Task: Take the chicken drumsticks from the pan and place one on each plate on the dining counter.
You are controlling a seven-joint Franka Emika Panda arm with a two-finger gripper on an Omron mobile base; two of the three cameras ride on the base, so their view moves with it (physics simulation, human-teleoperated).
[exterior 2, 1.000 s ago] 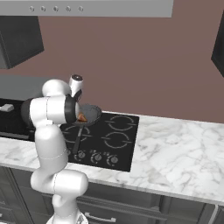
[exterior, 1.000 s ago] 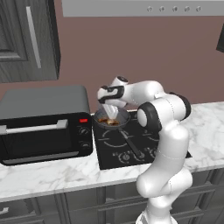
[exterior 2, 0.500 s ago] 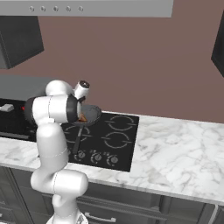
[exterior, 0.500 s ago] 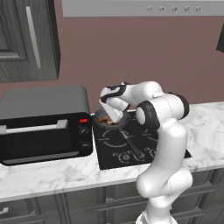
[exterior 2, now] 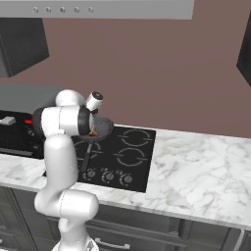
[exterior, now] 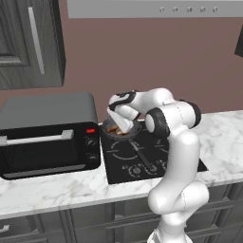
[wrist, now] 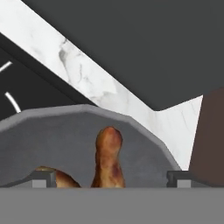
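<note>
The dark grey pan sits on the back left burner, its long black handle pointing toward the counter's front. Two golden-brown chicken drumsticks lie in it. One drumstick stands straight ahead in the hand view and the other drumstick lies to its left. My gripper is open and low inside the pan. Its fingertips stand on either side of the middle drumstick without touching it. From the right base view a drumstick peeks out past my arm. The plates and the dining counter are out of view.
A black toaster oven stands close to the left of the pan. The black cooktop has knobs along its front. White marble counter stretches to the right. A brown wall rises just behind, with a range hood overhead.
My hand has dropped and tilted down into the pan, closer to the drumsticks. The jaws have stayed open. The pan has not moved.
</note>
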